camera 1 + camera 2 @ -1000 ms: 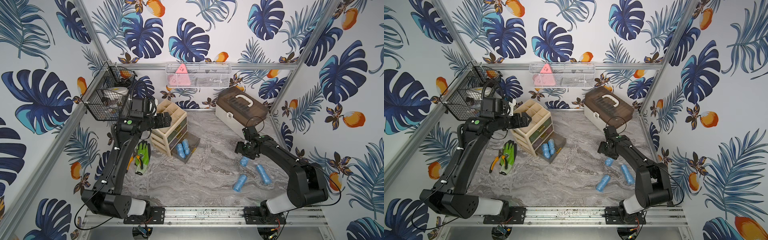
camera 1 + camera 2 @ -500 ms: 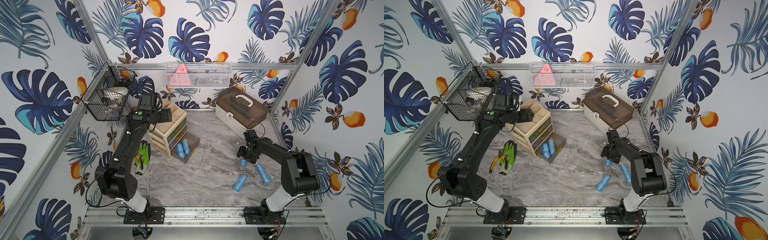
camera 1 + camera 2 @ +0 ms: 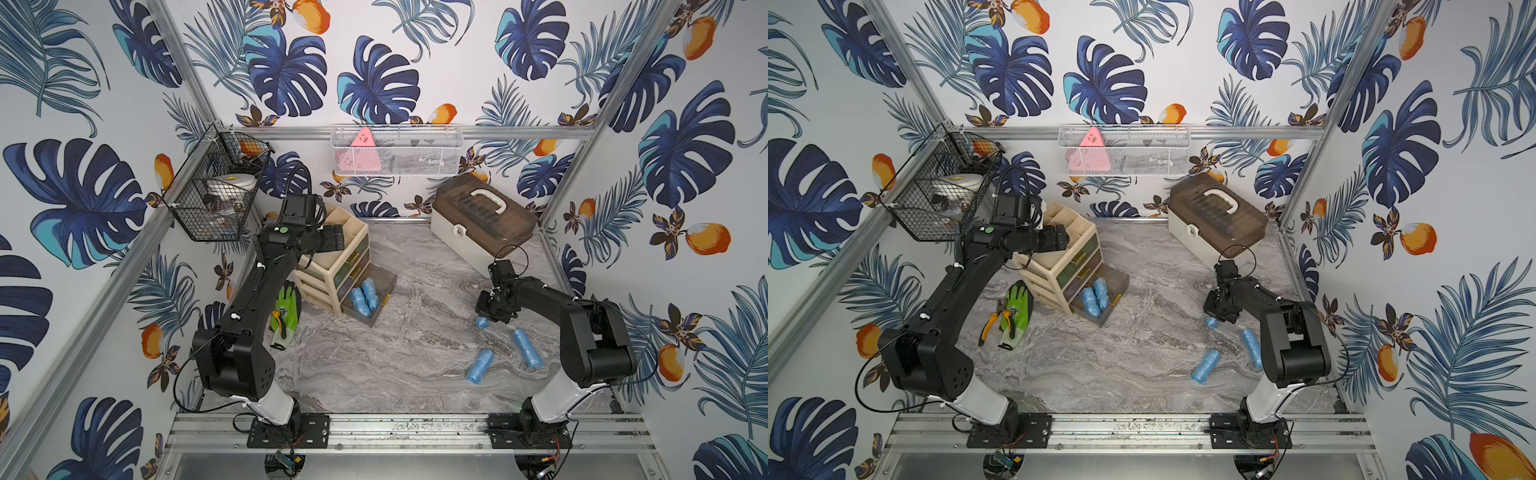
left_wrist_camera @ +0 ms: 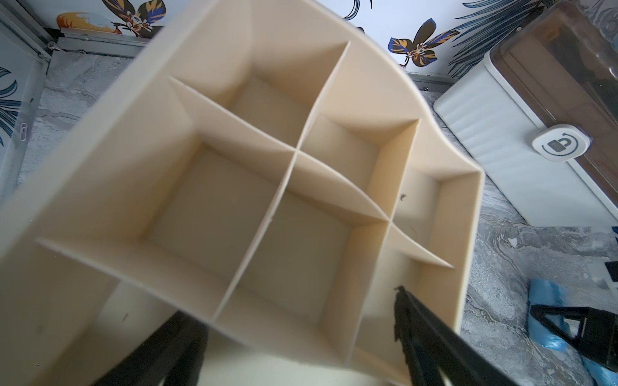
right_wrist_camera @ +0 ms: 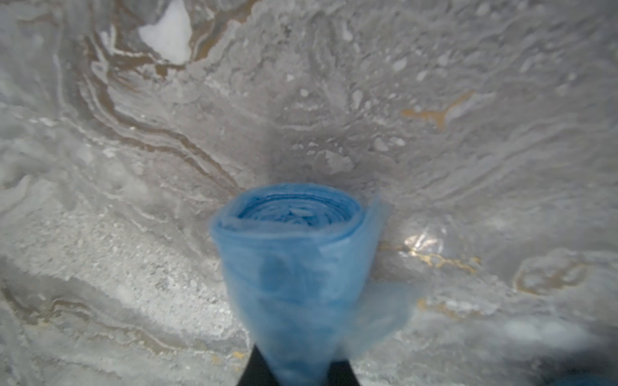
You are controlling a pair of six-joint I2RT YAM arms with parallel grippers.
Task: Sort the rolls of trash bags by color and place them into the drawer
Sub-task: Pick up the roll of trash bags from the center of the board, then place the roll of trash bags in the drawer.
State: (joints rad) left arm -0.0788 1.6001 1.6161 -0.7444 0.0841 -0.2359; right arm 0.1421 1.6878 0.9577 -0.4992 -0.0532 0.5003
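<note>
A light blue roll of crinkly thin plastic trash bags (image 5: 294, 267) sits clamped between the right gripper's (image 3: 487, 316) two dark fingers, which are closed on its sides. It hangs just above the grey marble-patterned tabletop (image 3: 395, 357), well apart from the cream plastic drawer organiser (image 3: 332, 270), on the right arm's side. Two more light blue rolls (image 3: 478, 365) (image 3: 524, 348) lie loose on the marble, farther from the organiser and nearer the front rail. Two further blue rolls (image 3: 359, 300) lie side by side in the organiser's pulled-out bottom drawer (image 3: 376, 316), a translucent grey tray whose front edge juts onto the marble. A broad stretch of open marble runs from that drawer edge to the held roll.

The left gripper (image 3: 338, 240) hovers over the organiser's top, jaws spread wide with nothing between them. A green work glove (image 3: 286, 307) lies on the organiser's far side from the rolls, against the left arm, with orange-handled pliers (image 3: 988, 328) just beside it. A white toolbox with a brown translucent lid (image 3: 478, 224) stands behind the right gripper, near the back wall.

The right wrist view shows the held roll's spiral end and a loose flap; both top views show only its tip (image 3: 1212, 322) under the gripper. The left wrist view shows the organiser's divided top compartments (image 4: 234, 200).
</note>
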